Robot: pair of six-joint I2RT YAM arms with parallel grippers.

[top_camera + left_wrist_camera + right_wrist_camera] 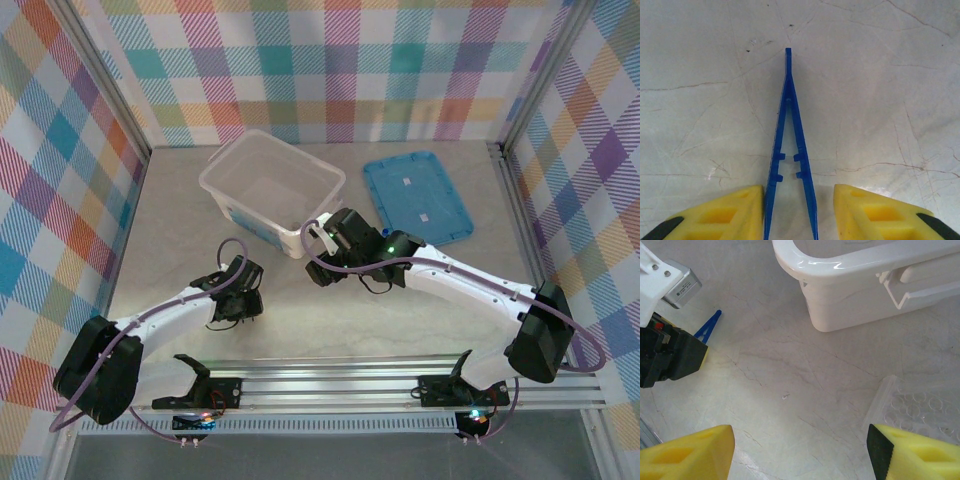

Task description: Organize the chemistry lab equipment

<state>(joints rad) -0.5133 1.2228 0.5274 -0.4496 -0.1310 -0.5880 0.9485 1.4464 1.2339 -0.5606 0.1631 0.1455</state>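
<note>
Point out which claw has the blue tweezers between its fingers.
The left claw: the blue tweezers lie on the table between its open yellow fingers. The right claw, near the white tub, has no tweezers between its fingers.

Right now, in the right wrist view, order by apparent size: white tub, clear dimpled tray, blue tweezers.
1. white tub, largest, though cropped.
2. clear dimpled tray, partly covered.
3. blue tweezers, mostly hidden, smallest.

One pair of blue tweezers (789, 150), one white tub (855, 310), one blue lid (416, 198), one clear dimpled tray (920, 405)
</note>
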